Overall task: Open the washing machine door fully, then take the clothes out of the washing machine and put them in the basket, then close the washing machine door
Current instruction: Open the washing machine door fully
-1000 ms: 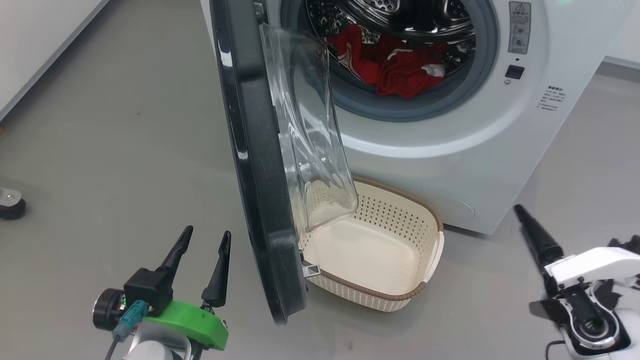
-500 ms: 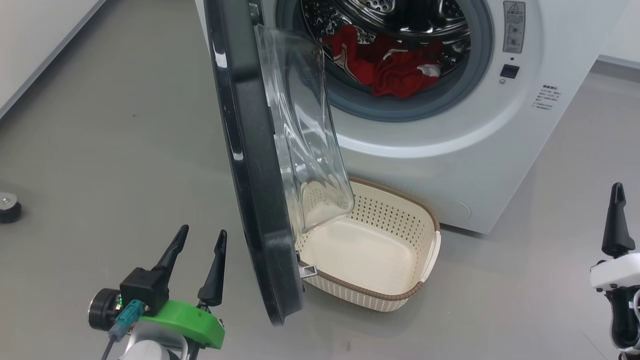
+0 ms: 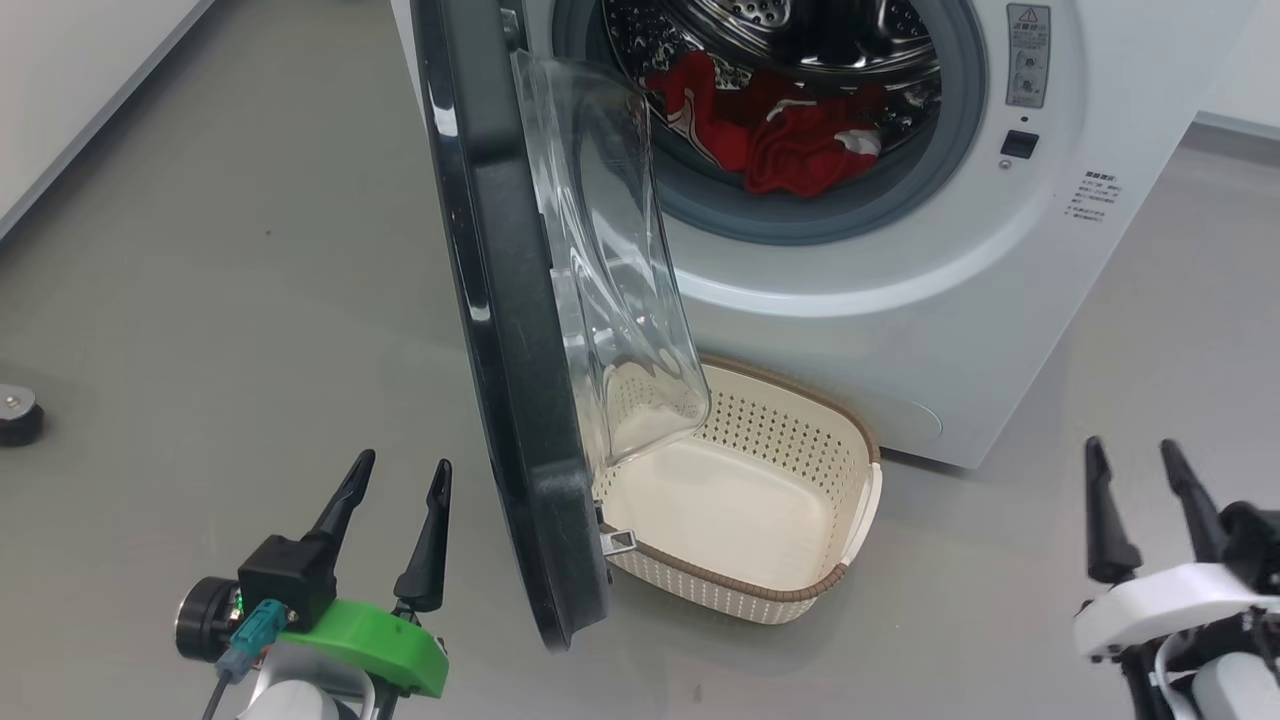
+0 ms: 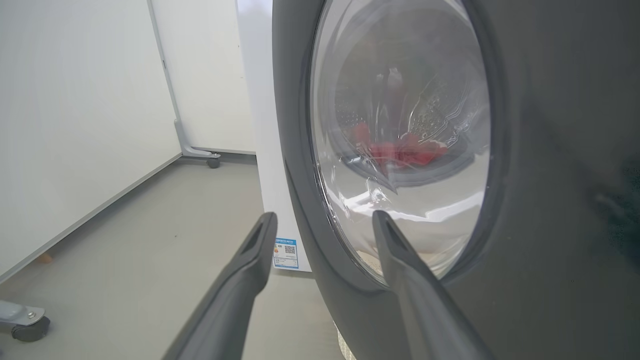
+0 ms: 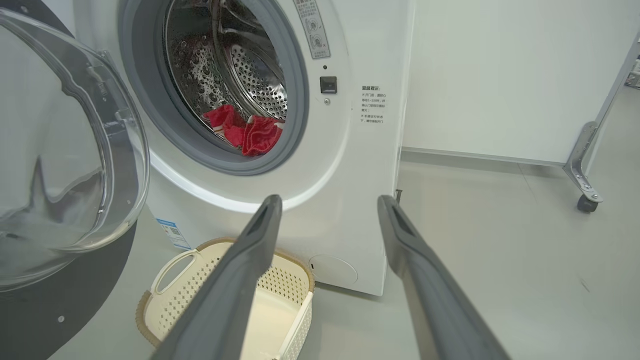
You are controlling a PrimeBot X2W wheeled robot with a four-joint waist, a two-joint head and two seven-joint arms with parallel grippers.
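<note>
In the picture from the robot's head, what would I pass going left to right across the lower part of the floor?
caster → left gripper → washing machine door → basket → right gripper

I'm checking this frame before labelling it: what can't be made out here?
- How many clothes: in the head view they are one tangled red heap; through the door glass in the left wrist view, a red blur.
- Basket's left end: head view, hidden behind the door.
- Print on the warning label and blue sticker: too small.
- Washing machine's top: head view, cut off by the upper edge.
</note>
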